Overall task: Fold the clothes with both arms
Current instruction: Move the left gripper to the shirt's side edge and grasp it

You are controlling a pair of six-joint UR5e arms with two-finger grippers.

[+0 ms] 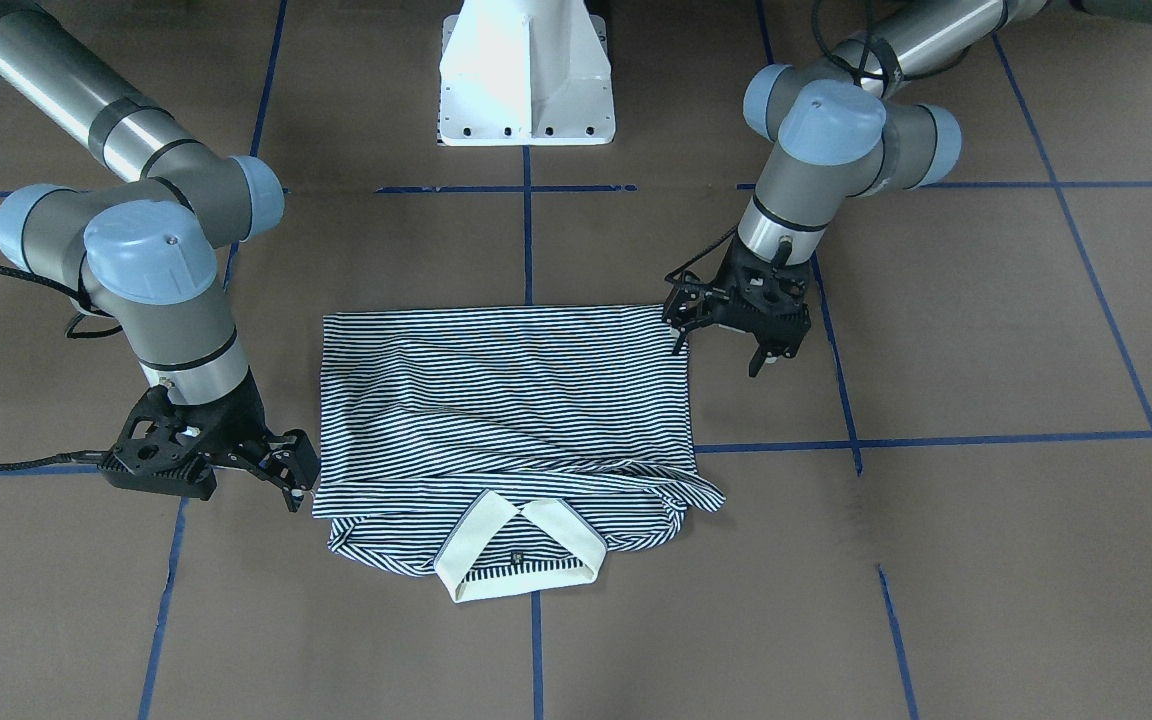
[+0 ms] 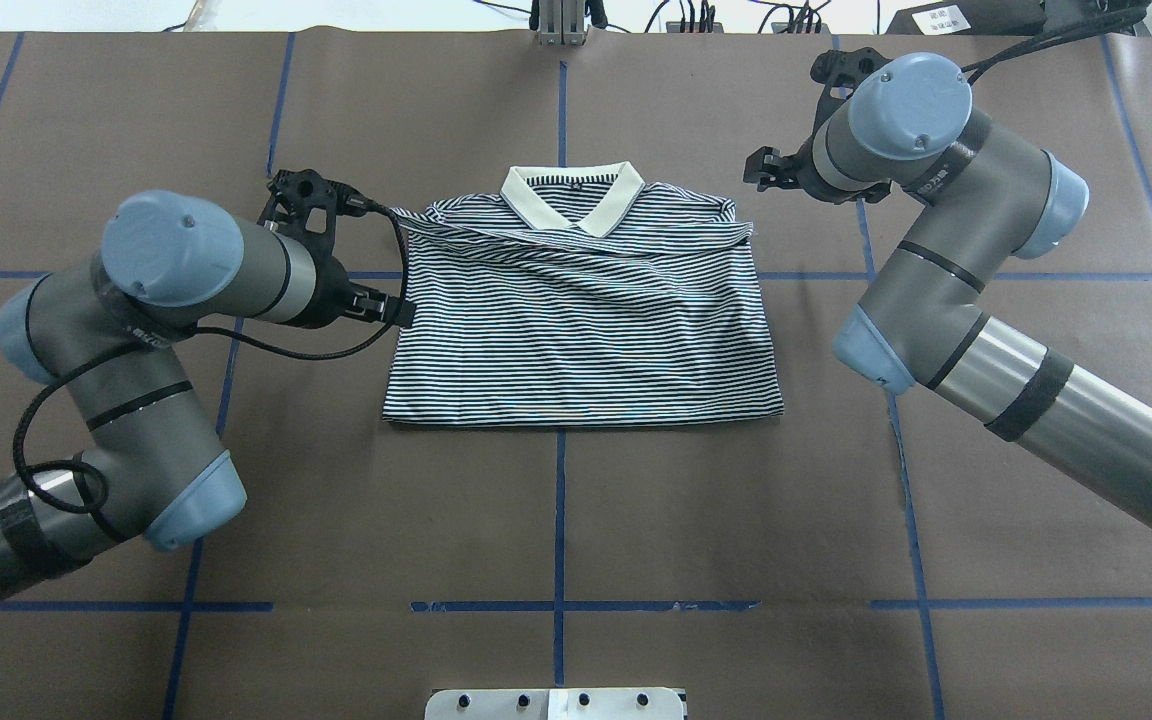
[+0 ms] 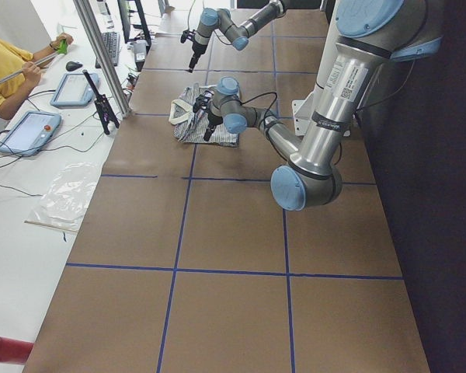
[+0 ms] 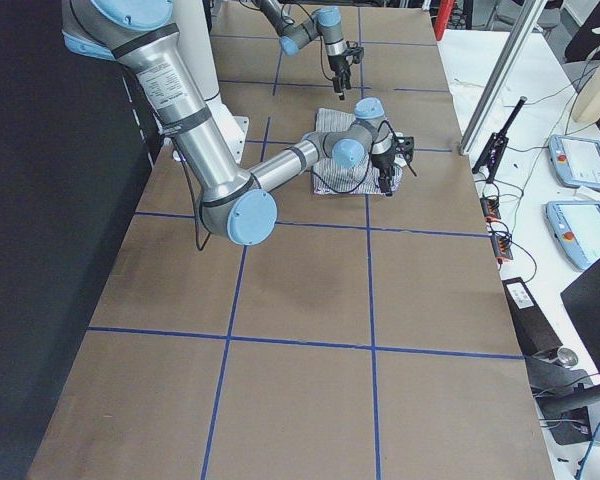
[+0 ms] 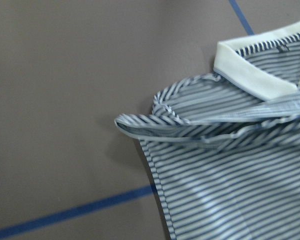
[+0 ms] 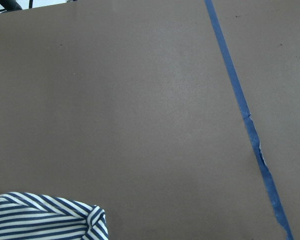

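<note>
Left fingers (image 1: 686, 318) spread, empty (right fingers (image 1: 296, 468) likewise); both flank the striped shirt (image 1: 506, 400).

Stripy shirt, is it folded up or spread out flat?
Folded. The shirt is a short block, no sleeves sticking out, with a layer doubled up to the collar.

We're running 2 grey-metal jointed arms, left arm (image 2: 166, 270) & right arm (image 2: 936, 200), w/ light-blue joint caps, black bands round the silver tubes and tiny white lettering on the bands. Left gripper (image 1: 718, 348) & right gripper (image 1: 298, 485) are black, skeletal 2-finger units, w/ a braided black cable (image 1: 6, 462) feeding the right one. White pedestal base (image 1: 526, 80), row of bolt holes along its foot.
</note>
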